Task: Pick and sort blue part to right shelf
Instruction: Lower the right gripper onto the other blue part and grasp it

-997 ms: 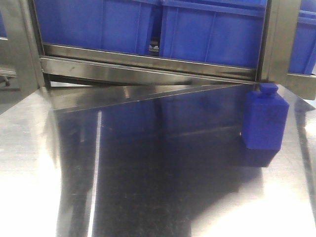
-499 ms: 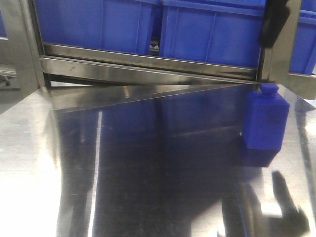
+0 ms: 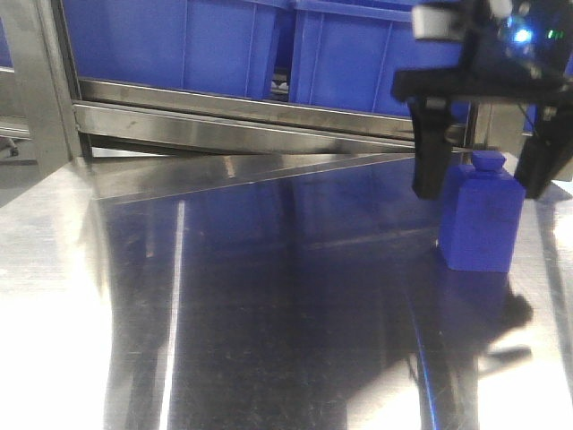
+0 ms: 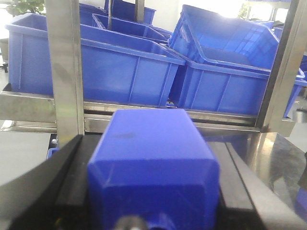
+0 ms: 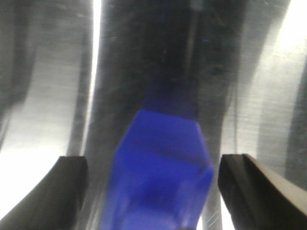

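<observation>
Standing upright near the right rear of the brushed stainless table (image 3: 269,296) is the blue part (image 3: 479,228), a matte plastic bottle form: square body, sloped shoulders, short round cap. Its base rests on the steel, which mirrors it as a dark blue smear.

The right gripper (image 3: 483,191) hangs over it, released, with jaws spread wide. Its two flat black fingers (image 3: 428,166) flank the shoulders, one to each side. In the front view the left-hand one overlaps the part's edge and the other stands clear of it. The right wrist view is blurred; it shows a gap of bare steel between each finger and the blue faces.

Behind the table, a steel shelf rail (image 3: 269,112) carries blue plastic bins (image 3: 385,54) with ribbed walls.

The left gripper (image 4: 151,148) shows only in its own wrist view. It is clamped on a second blue part (image 4: 151,163) of the same boxy shape, with chamfered edges and a faintly speckled top face. Black pads (image 4: 72,187) lie flush against both of its sides. Beyond it are a square steel post (image 4: 64,72) and more bins, some tilted against each other.
</observation>
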{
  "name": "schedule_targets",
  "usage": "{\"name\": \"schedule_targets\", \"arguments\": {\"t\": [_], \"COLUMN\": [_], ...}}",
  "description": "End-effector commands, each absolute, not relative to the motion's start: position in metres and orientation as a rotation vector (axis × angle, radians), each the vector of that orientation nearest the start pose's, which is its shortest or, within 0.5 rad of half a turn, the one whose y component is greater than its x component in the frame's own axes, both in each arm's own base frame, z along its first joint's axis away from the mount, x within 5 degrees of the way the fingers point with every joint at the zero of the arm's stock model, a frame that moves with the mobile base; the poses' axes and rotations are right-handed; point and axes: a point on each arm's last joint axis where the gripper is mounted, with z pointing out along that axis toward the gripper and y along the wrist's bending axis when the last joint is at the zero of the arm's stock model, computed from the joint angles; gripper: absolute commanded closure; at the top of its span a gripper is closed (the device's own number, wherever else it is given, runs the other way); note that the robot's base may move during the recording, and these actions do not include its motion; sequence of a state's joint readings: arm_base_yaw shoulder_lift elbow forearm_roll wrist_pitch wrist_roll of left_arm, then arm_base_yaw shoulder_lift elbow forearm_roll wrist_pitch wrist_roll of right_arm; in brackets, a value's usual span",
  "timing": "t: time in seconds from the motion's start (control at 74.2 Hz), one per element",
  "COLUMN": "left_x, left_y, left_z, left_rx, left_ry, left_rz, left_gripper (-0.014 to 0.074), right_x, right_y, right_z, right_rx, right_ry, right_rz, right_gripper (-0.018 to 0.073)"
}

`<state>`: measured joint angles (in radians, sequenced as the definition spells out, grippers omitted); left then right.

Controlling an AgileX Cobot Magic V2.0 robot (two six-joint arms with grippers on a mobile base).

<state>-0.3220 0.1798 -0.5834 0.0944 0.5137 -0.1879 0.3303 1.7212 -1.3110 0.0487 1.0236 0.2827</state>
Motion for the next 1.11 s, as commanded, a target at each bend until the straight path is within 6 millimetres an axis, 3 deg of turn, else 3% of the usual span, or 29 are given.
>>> {"name": "schedule_targets", "arguments": {"t": [0.0,0.189,0.283,0.458,0.553,0.822,1.092], "left_x": [0.029,0.029,0.029,0.029,0.029,0.025,-0.006], "left_y": [-0.006,-0.006,-0.006,-0.006,-0.006,0.001,0.022], "left_z": [0.363,0.363,0.363,0.363,0.363,0.367,0.363], "left_rx": [0.140,0.140,0.140,0.140,0.140,0.129,0.101], "left_ry": [1.484,1.484,1.484,1.484,1.484,1.513,1.513], "left_rz": [-0.317,-0.317,-0.317,-0.317,-0.317,-0.229,-0.096], "left_gripper": [0.0347,0.0347,0.0347,0.0347,0.0347,0.0347,0.0347], "right_x": [0.331,0.336,0.337,0.336,0.335,0.316,0.273], "right_y": [0.114,0.116,0.116,0.116,0.116,0.111,0.089], "right_z": [0.265,0.247,0.244,0.244,0.248,0.284,0.305], "right_rx": [-0.025,-0.025,-0.025,-0.025,-0.028,-0.049,-0.103], "right_ry": [2.862,2.919,2.931,2.935,2.923,2.748,2.568], "right_rz": [0.156,0.133,0.128,0.127,0.132,0.179,0.132], "right_gripper": [-0.0065,-0.0062,0.0001,0.0332,0.0433,0.0440,0.0440]}}
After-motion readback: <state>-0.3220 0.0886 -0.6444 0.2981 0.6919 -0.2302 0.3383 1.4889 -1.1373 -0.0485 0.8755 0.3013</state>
